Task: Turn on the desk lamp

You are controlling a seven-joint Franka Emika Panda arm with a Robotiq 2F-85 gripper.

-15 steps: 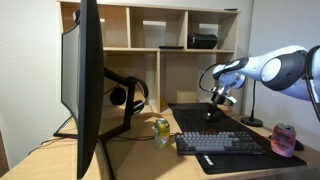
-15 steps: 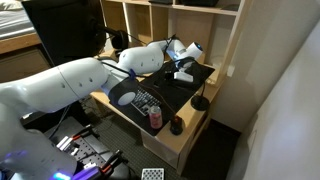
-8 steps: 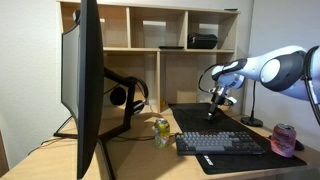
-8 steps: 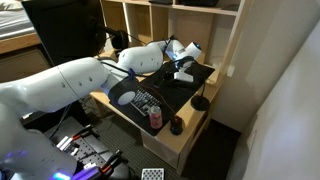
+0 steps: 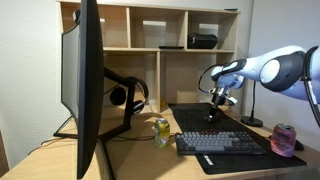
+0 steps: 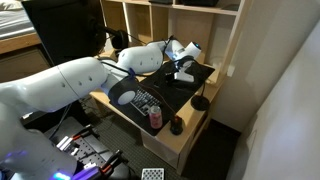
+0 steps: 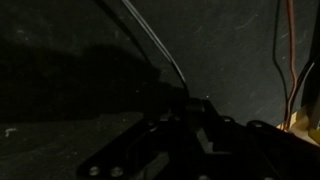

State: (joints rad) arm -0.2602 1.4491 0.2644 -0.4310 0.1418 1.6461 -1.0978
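The desk lamp (image 5: 251, 122) stood at the right end of the desk, behind the pink can (image 5: 284, 138), and no glow showed from it. The gripper (image 5: 219, 98) hung above the black mat (image 5: 195, 115), left of the lamp's stem and apart from it. This was probably the position for squeezing the switch on the cable. Whether the gripper was released or clenched could not be determined, as the wrist view was too dark.

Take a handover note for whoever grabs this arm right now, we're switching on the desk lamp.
Gripper: hangs over the black desk mat, behind the keyboard. A thin cable seen at its fingertips; open or shut can't be told.
Desk lamp: stands beside the gripper, round base on the desk, untouched.
Done: nothing yet; the lamp shows no glow.
Left: stay at the cable, squeeze the switch on it between the fingers.
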